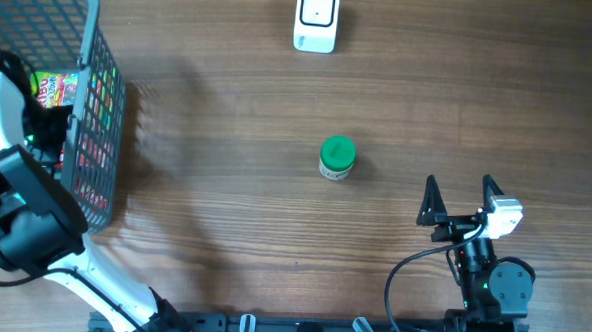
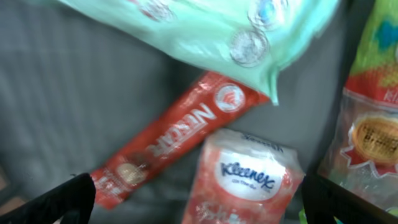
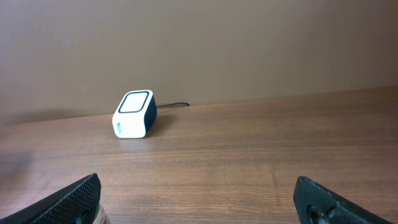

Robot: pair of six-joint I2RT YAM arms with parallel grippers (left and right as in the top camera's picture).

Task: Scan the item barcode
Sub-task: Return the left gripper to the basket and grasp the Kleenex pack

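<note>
My left gripper (image 2: 199,200) is open inside the grey basket (image 1: 101,97), hovering over a red Kleenex tissue pack (image 2: 245,177) that lies between its black fingers (image 2: 62,199). A red Nescafé stick (image 2: 177,137) lies beside the pack, and a mint green pouch (image 2: 205,25) lies above both. A small jar with a green lid (image 1: 337,156) stands upright mid-table. The white barcode scanner (image 1: 316,18) sits at the far edge and also shows in the right wrist view, scanner (image 3: 134,114). My right gripper (image 1: 460,188) is open and empty, right of the jar.
A colourful snack bag (image 1: 55,87) and a yellow-labelled packet (image 2: 373,140) also lie in the basket. The scanner's cable runs off the back of the wooden table (image 1: 224,203). A sliver of the jar (image 3: 99,216) shows beside my right gripper's left finger.
</note>
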